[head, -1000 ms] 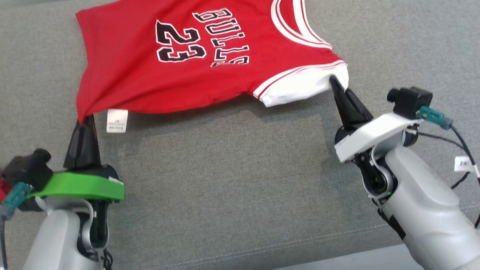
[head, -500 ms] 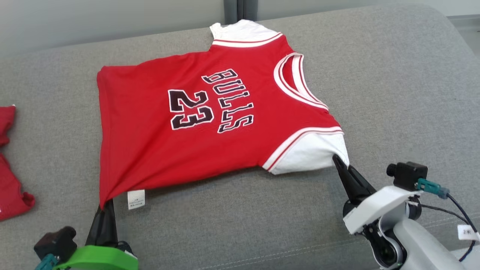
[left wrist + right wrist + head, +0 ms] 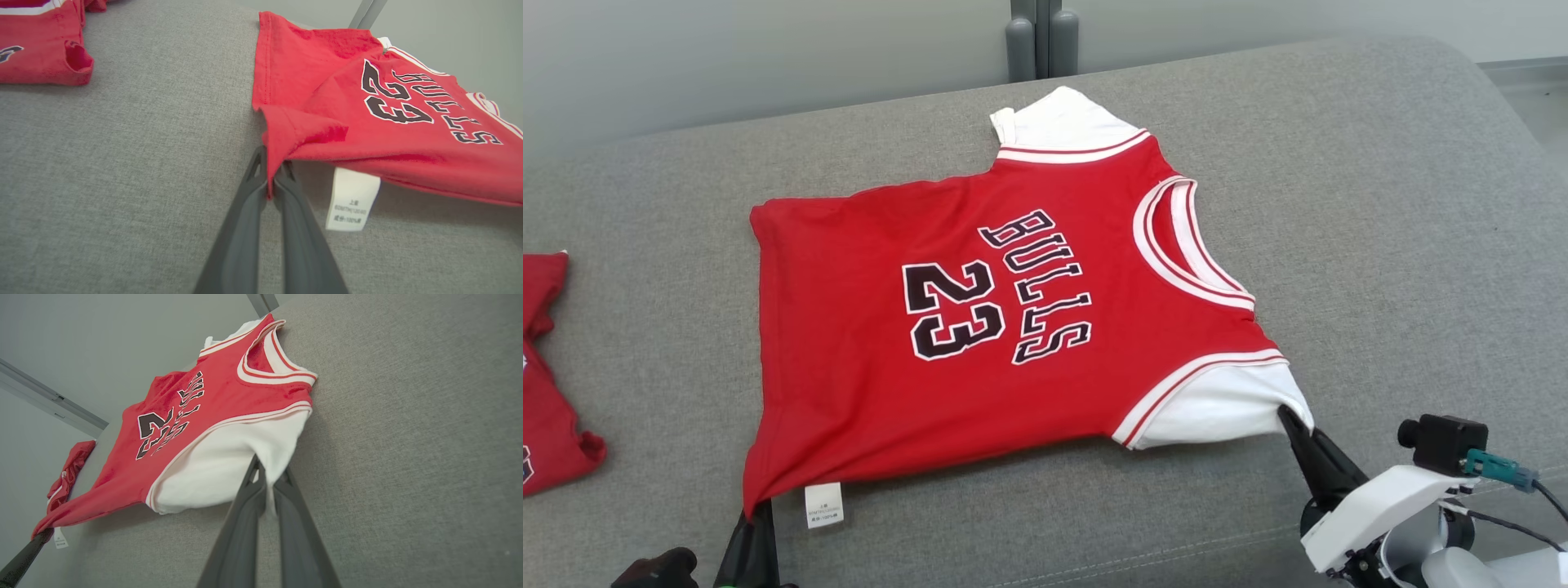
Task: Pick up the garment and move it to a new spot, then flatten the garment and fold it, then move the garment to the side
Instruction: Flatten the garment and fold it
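Red Bulls jersey (image 3: pixel 980 327) was found spread face-up on the grey sofa (image 3: pixel 1380 204). Its near hem corner was pinched by the left fingers (image 3: pixel 245 220) and its white sleeve by the right fingers (image 3: pixel 243 522). Equal outward tension was judged necessary before lowering flat.

On the cushion (image 3: pixel 1380 245) lies the garment (image 3: pixel 980 327), a second garment (image 3: pixel 551 441) off left (well apart), wall (image 3: pixel 768 57) behind.

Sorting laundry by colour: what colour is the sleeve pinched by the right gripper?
White, edged with red stripes. The sleeve shows best in the right wrist view.
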You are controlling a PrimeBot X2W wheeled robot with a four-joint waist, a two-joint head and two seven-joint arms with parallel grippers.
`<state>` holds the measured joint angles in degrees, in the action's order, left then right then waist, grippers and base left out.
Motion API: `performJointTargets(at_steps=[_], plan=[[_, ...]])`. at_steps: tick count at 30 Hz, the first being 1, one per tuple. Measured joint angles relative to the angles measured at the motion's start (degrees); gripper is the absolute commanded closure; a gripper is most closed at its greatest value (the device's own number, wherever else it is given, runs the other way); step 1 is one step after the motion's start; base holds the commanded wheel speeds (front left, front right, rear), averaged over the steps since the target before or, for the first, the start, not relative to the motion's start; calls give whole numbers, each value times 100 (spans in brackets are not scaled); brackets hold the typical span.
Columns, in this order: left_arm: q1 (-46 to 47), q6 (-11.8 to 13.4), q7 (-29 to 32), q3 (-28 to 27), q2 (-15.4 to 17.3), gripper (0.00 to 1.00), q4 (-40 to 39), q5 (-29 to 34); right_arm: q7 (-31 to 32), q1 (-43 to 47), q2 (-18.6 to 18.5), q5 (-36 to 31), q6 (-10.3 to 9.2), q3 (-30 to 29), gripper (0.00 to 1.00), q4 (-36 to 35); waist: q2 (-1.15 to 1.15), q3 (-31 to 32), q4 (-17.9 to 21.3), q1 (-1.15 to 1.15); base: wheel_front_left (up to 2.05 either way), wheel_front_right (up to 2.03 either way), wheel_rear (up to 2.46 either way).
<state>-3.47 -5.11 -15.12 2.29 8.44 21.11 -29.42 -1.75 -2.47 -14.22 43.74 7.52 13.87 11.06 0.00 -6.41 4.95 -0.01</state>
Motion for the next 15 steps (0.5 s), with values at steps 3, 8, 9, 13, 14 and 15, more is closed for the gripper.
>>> performJointTargets(at_steps=[3,8,9,13,14,15], plan=[[2,-30,-1,12,-43,100,56,54,154,61,196,-156,-1,10,100,-86,0,18,4,0,0,0,0],[42,-52,0,62,-105,100,14,205,283,91,387,-313,-2,10,100,-183,0,59,-19,0,0,0,0],[65,-70,-1,58,-107,100,-7,227,305,83,411,-335,-2,5,100,-202,0,67,-26,0,0,0,0],[178,-99,-1,77,-82,100,-51,297,371,-90,436,-359,-2,-33,100,-245,0,85,-42,0,0,0,0],[230,-101,-1,83,-47,100,-46,327,392,-162,443,-363,-2,-43,100,-238,0,81,-41,0,0,0,0],[297,-113,-1,82,-14,100,-37,334,424,-249,447,-366,-3,-47,100,-211,0,71,-38,0,0,0,0]])
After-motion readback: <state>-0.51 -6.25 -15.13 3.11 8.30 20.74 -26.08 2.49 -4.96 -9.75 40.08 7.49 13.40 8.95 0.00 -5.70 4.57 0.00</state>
